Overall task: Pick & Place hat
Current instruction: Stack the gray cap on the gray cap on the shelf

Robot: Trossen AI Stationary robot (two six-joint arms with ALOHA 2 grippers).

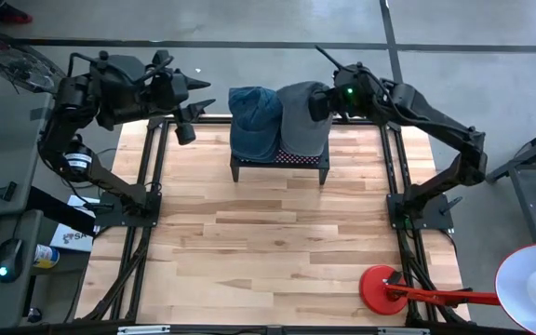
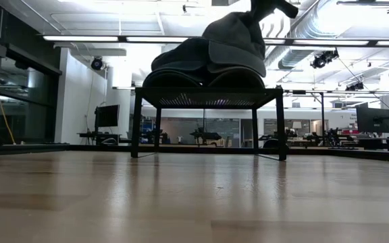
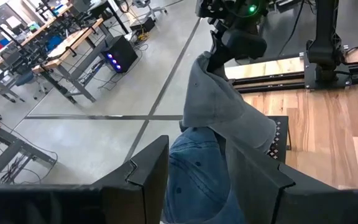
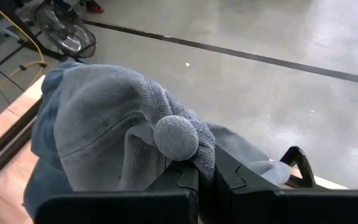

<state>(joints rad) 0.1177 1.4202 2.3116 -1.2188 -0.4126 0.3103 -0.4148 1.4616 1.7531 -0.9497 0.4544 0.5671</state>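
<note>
Grey hat [image 1: 303,119] on small black stand [image 1: 278,164] at far edge of table [image 1: 277,251], touching blue hat [image 1: 254,121] beside it; right pincer [image 4: 199,169] clamped on grey hat's fabric just under its pom-pom [image 4: 176,137], jaws fully closed on the knit; left pincer [image 1: 185,130] parked near far-left corner, fingers partly apart, holding nothing; step in hand looks like the place; open the right pincer so the hat rests on the stand beside the blue one; move slowly.
</note>
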